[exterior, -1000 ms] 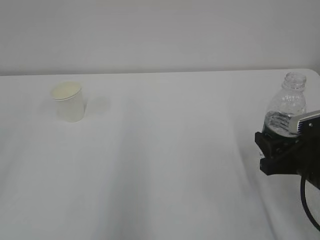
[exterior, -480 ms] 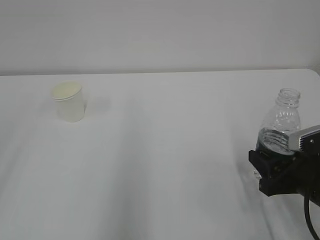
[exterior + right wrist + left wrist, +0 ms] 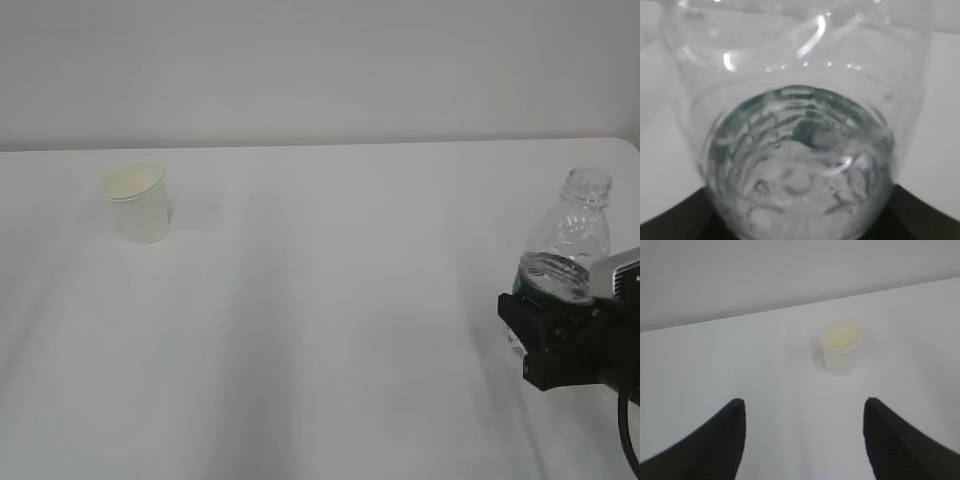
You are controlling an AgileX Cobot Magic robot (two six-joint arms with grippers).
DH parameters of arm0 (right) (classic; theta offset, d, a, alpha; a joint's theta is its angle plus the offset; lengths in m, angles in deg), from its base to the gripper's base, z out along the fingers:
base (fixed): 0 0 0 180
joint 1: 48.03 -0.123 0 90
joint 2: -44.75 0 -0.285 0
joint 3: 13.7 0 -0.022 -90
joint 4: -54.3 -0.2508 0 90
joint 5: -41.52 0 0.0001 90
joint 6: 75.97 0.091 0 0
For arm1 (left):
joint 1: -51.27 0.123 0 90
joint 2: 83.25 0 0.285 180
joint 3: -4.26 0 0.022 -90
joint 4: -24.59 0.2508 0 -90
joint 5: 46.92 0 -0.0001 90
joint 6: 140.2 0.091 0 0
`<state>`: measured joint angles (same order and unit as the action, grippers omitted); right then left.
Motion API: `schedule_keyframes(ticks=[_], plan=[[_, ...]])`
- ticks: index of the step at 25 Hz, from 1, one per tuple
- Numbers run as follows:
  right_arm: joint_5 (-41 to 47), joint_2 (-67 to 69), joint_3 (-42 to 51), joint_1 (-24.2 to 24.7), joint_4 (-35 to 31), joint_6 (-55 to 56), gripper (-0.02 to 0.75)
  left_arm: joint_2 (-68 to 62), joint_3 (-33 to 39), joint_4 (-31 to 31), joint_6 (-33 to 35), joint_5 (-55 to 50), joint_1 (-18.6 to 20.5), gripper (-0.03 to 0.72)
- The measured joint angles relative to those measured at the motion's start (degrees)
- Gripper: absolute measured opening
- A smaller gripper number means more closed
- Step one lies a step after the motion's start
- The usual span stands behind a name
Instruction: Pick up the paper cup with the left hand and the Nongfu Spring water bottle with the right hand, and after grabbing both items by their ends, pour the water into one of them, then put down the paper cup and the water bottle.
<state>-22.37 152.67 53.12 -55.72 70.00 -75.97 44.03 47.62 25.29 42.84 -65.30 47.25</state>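
Observation:
The paper cup (image 3: pixel 137 203) stands upright on the white table at the far left, off-white with a rolled rim. In the left wrist view the paper cup (image 3: pixel 841 347) lies ahead and a little right of my left gripper (image 3: pixel 804 402), which is open and empty, well short of it. At the right edge the Nongfu Spring water bottle (image 3: pixel 570 228) is capless and leans slightly right, with my right gripper (image 3: pixel 543 318) shut on its lower part. Water (image 3: pixel 555 272) fills its lower body. Up close the bottle (image 3: pixel 800 125) fills the right wrist view, hiding most of the jaws.
The white table (image 3: pixel 320 320) runs back to a pale wall, and its rounded far right corner (image 3: pixel 625 142) sits just behind the bottle. My left arm is outside the exterior view.
My right gripper has come nearer and slightly left with the bottle, which then tipped a little to the right. The cup has not moved.

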Motion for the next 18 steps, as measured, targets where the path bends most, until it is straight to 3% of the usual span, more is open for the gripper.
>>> schedule_keyframes(ticks=[10,18], plan=[[0.0,-1.34,0.0,0.0,-0.8,0.55,0.452,-3.36,9.78,0.0,0.04,20.16,-1.22,0.524],[0.0,-1.45,0.06,0.0,-0.8,0.65,0.452,-6.22,13.25,1.35,0.04,28.93,-1.22,0.524]])
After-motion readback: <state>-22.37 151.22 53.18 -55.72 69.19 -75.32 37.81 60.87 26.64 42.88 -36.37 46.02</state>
